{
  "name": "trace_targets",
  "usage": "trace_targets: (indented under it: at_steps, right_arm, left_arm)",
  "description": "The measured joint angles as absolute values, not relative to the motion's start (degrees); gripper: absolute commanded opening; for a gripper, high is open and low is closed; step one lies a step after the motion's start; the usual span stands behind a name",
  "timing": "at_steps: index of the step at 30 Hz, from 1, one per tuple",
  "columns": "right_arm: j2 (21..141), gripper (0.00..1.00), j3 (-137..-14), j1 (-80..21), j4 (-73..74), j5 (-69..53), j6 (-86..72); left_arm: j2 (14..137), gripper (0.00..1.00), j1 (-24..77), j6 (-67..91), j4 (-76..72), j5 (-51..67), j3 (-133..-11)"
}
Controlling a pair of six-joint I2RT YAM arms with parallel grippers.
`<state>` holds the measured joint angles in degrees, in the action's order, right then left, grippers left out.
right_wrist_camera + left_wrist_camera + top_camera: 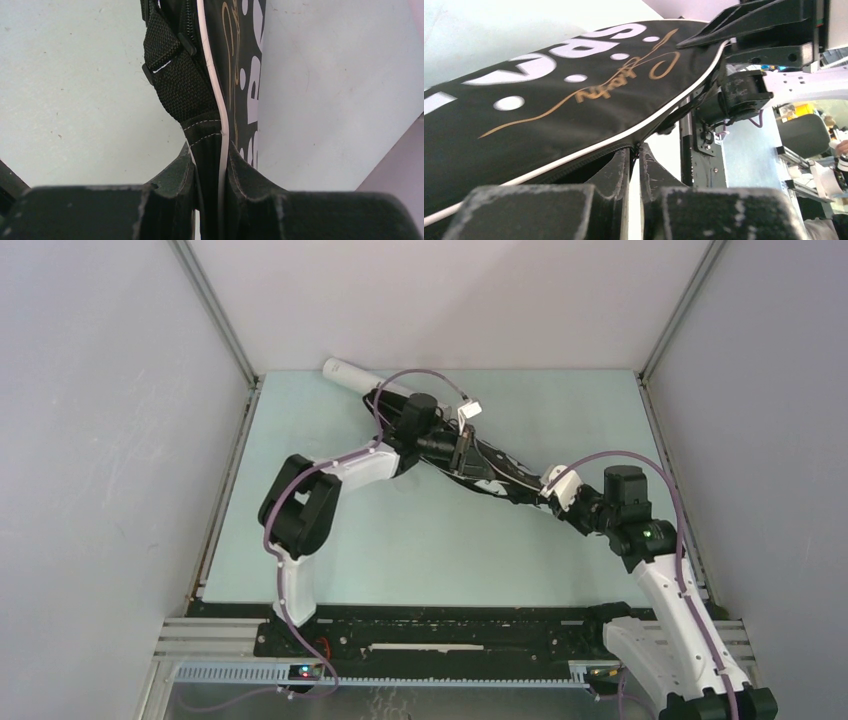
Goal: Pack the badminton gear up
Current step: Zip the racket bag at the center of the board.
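The black racquet-shaped fabric bag (500, 472) sits right of centre, contents hidden, its narrow end pinched by the right gripper (210, 150). The left gripper (635, 150) is at its zip edge, grip unclear. A long white tube (345, 373) lies far left, partly hidden.

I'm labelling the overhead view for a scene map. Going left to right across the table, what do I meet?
First the white tube, then the left pincer, the black bag, and last the right pincer.

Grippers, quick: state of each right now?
Left gripper: nearly closed at the bag's zipper edge; grip cannot be told.
Right gripper: closed on the bag.
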<state>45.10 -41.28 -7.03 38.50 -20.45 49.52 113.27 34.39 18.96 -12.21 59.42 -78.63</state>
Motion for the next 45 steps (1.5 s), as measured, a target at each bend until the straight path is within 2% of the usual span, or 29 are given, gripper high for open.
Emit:
trace_targets:
  at_steps: [9, 19, 27, 36, 45]
  right_arm:
    - [43.5, 0.0, -41.3, -3.3, 40.5, -21.3, 51.7]
    - [43.1, 0.0, -41.0, 1.1, 41.5, -25.3, 55.1]
    - [43.0, 0.0, -41.0, 2.4, 42.3, -26.3, 57.0]
    - [43.2, 0.0, -41.0, 6.0, 42.5, -28.5, 59.5]
    - [44.4, 0.0, -41.0, 9.8, 42.3, -32.8, 62.8]
  left_arm:
    - [113.7, 0.09, 26.8, 12.1, -2.4, 60.3, -79.3]
    - [116.4, 0.02, 20.4, -0.7, 13.1, 62.0, -86.6]
    - [118.6, 0.03, 11.7, -2.7, 20.8, 63.0, -89.3]
    - [121.5, 0.04, 8.7, -10.1, 38.2, 60.4, -101.6]
    - [124.0, 0.05, -1.8, -17.6, 53.0, 59.7, -108.9]
